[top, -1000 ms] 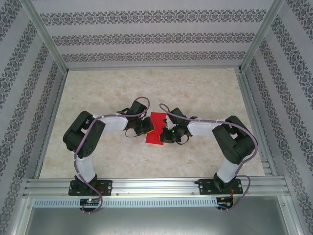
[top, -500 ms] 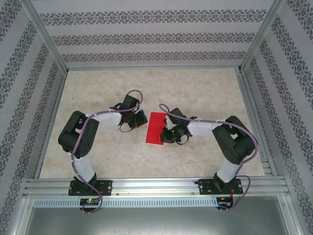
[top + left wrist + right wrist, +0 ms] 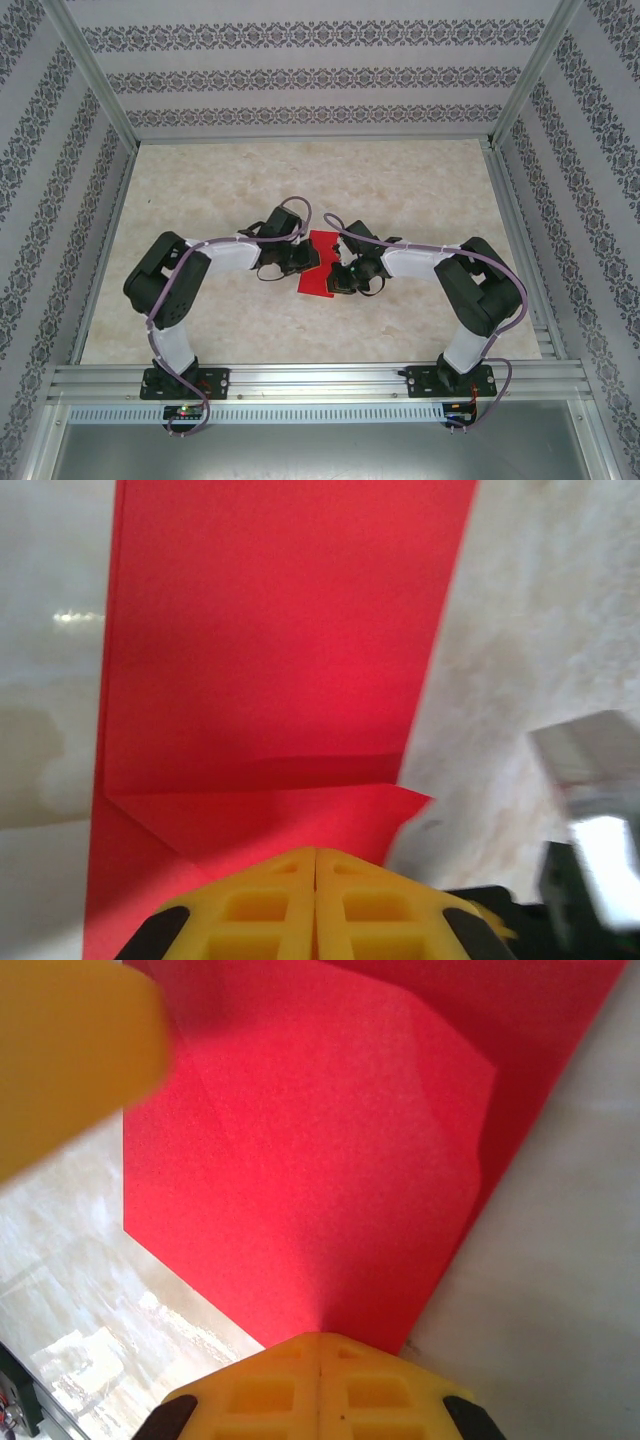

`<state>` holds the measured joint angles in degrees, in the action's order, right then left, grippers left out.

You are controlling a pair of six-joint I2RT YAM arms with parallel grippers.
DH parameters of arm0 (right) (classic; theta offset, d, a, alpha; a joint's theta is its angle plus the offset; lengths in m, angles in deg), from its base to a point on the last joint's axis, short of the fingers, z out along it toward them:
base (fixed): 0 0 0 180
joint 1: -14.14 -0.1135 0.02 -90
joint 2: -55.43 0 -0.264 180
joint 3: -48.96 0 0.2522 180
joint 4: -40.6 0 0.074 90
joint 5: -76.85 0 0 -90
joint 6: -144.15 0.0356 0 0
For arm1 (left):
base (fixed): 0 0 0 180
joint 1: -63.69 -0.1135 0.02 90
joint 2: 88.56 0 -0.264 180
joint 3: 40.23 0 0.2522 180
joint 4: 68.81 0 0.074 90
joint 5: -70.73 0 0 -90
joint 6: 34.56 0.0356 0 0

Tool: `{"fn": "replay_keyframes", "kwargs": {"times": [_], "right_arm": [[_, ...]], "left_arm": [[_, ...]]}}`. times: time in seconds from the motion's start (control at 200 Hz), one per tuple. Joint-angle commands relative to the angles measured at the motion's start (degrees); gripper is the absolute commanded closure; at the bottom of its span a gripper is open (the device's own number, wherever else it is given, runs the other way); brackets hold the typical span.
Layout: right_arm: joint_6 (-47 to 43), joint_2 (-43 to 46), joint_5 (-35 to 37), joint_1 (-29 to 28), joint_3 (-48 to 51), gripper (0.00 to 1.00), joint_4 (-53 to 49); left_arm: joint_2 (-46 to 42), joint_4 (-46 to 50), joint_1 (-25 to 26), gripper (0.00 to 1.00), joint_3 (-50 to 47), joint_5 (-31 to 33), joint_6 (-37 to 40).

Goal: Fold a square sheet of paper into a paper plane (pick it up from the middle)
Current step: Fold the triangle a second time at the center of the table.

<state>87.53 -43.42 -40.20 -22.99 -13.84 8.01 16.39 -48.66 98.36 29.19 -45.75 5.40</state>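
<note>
Red, thin and feather-light: the square sheet of paper [image 3: 316,283], flat on the table [image 3: 420,180] at mid-field, already creased, boxed in by both tools.

Starting at the left: left gripper [image 3: 308,258] down low over the sheet's left edge, jaws pressed fully together. Nothing visibly caught between them. Up close from the left wrist, yellow fingertips [image 3: 270,905] resting at a small turned-over flap [image 3: 300,815]; pressing rather than pinching, by the look of it.

Across the middle now: smooth red surface, one layer over another, a shallow fold line running through.

Over to the right: right gripper [image 3: 340,276] low at the sheet's right edge, jaws closed tight too, tip touching the paper's border. Cannot tell whether a layer is nipped there or merely pinned.

On handling, a judgement: limp stuff, no weight, likely to skate across that glossy tabletop under any sideways nudge. Easy to crumple or tear, yet good at keeping a crease once pressed. Hard to pinch where it lies dead flat. Best taken near the middle along a raised fold or lifted flap, with a light nip, and with the other tip pinning the sheet against sliding.
</note>
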Motion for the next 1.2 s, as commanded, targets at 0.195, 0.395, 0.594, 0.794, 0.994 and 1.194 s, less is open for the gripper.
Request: {"fn": "replay_keyframes", "kwargs": {"times": [0.195,0.395,0.594,0.794,0.994,1.194], "right_arm": [[-1.14,-0.21,-0.02,-1.06,-0.58,0.96,-3.54],[-1.44,-0.11,-0.26,-1.72,1.23,0.96,-5.97],[-0.2,2.03,0.29,-2.09,5.14,0.96,-6.81],[-0.2,4.41,2.1,-2.05,5.26,0.96,-8.46],[2.42,10.22,4.73,1.17,1.46,0.93,-4.61],[3.84,13.29,5.69,7.33,-0.9,0.72,0.08]], "left_arm": [[4.96,8.17,0.61,0.91,3.11,5.71,-1.29],[6.97,14.73,0.58,0.92,3.98,10.02,-2.63],[7.66,15.66,0.57,0.92,3.93,10.73,-3.16],[7.25,14.48,0.57,0.91,4.33,9.47,-3.03],[4.07,12.33,0.66,0.85,6.99,5.4,-1.15],[-2.36,14.27,0.41,0.64,10.12,5.0,-0.32]]}}
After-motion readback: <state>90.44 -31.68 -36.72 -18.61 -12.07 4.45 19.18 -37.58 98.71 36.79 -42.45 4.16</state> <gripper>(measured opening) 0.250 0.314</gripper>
